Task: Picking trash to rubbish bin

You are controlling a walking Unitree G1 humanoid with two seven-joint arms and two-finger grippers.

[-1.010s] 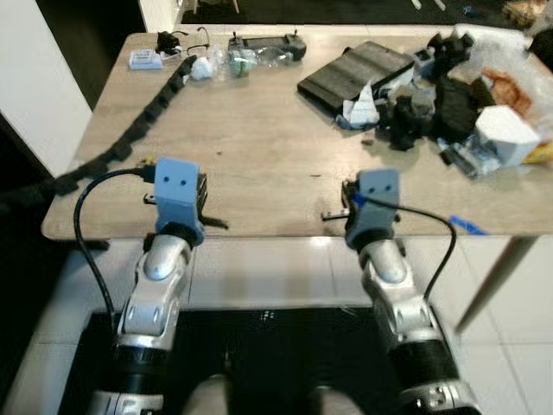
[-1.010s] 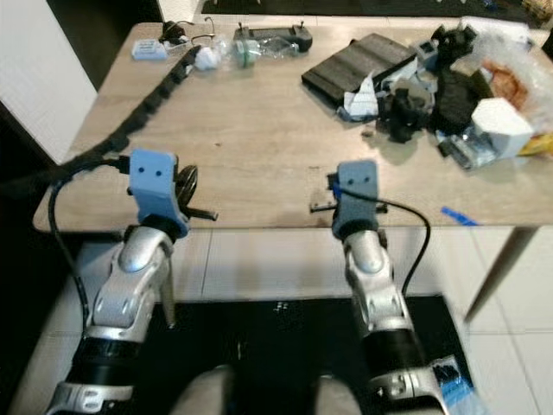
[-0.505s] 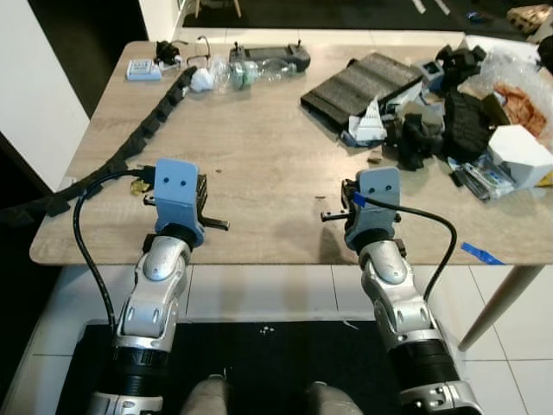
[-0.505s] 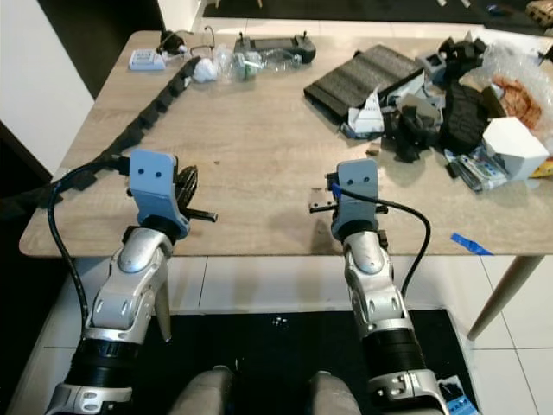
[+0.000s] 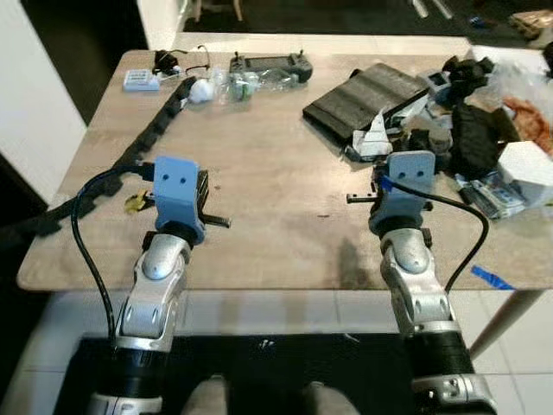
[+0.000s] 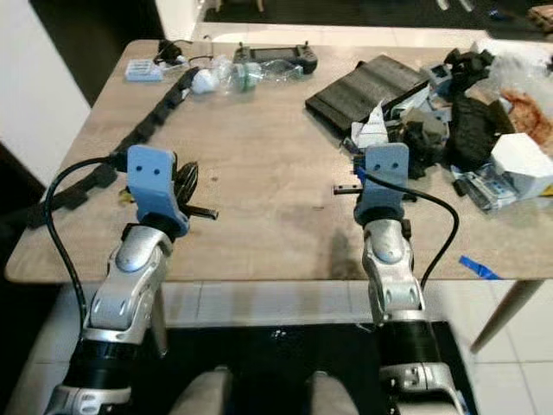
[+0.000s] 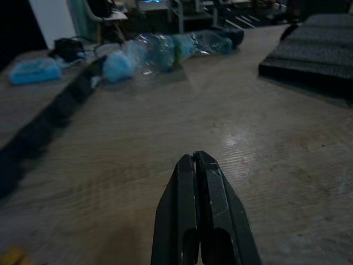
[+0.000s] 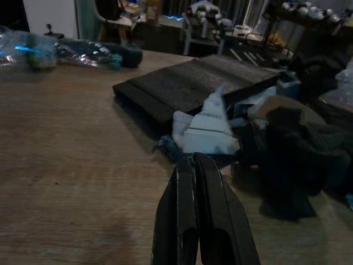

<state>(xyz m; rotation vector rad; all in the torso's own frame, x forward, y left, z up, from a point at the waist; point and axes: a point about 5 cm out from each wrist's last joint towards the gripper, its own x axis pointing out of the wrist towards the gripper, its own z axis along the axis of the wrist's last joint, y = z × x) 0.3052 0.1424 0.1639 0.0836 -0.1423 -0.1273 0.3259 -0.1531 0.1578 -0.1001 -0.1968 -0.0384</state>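
Two grippers hover over the table (image 5: 259, 173) with fingers pressed together, holding nothing. Straight ahead of the right gripper (image 8: 199, 165) lies the crumpled white paper (image 8: 207, 130), beside the black slab (image 8: 187, 83); the left gripper (image 7: 197, 165) is well apart from it.

The tabletop (image 5: 276, 164) is pale wood grain, matt with a faint sheen. A clear crinkled plastic bottle (image 7: 160, 49) lies on it beside a matt black ribbed pad (image 5: 363, 91) and crumpled white paper (image 8: 204, 130). The floor (image 5: 259, 298) tiles are glossy white.
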